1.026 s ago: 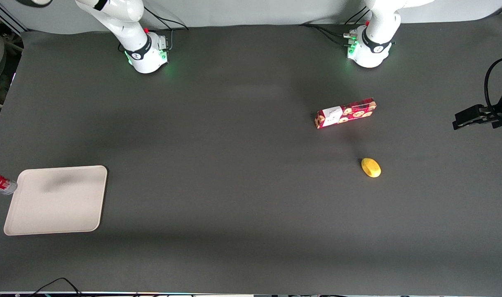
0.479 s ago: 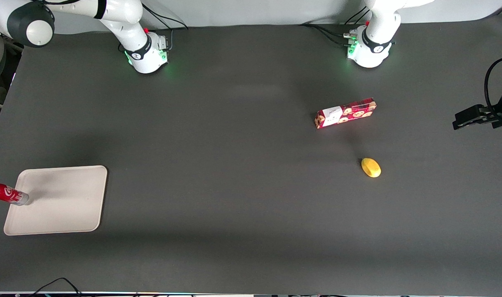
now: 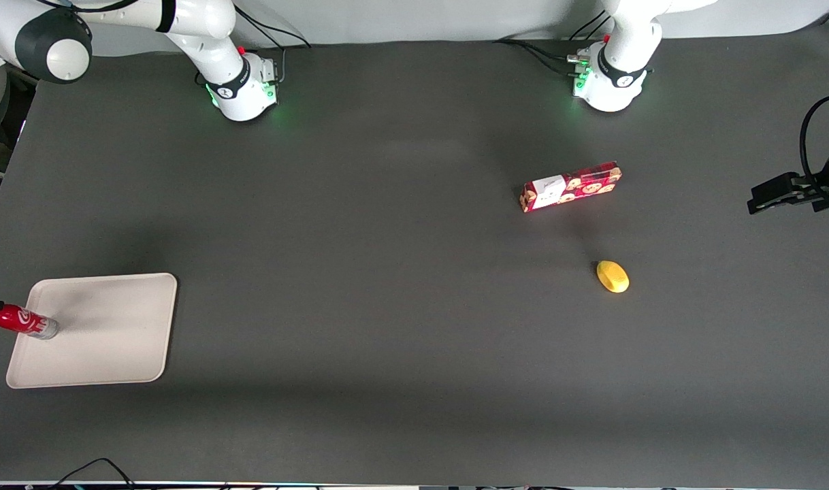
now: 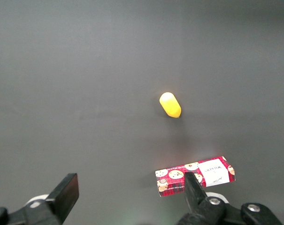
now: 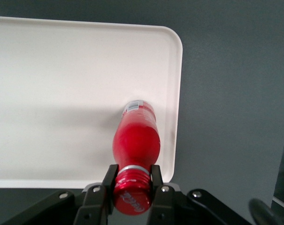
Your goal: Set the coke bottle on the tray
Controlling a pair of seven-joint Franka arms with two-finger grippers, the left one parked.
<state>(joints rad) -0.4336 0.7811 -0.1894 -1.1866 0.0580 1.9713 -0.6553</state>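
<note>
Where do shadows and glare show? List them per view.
Front view: soft shadow band across the tray beside the coke bottle. Right wrist view: grey band on the tray; the coke bottle, held at its cap by the gripper, shows no harsh glare. Left wrist view: even light.

Gripper (image 5: 131, 187) clamped, pointing down, arm outstretched

Coke bottle (image 5: 136, 140) glossy red plastic; tray (image 5: 62, 93) smooth matt cream; table (image 3: 387, 306) matt dark cloth-like.

Nothing legible: white script on the coke bottle (image 3: 21, 320), gripped by the tool (image 5: 132, 175) over the tray (image 3: 115, 340), and the biscuit box (image 3: 571, 186) label are both unreadable.
</note>
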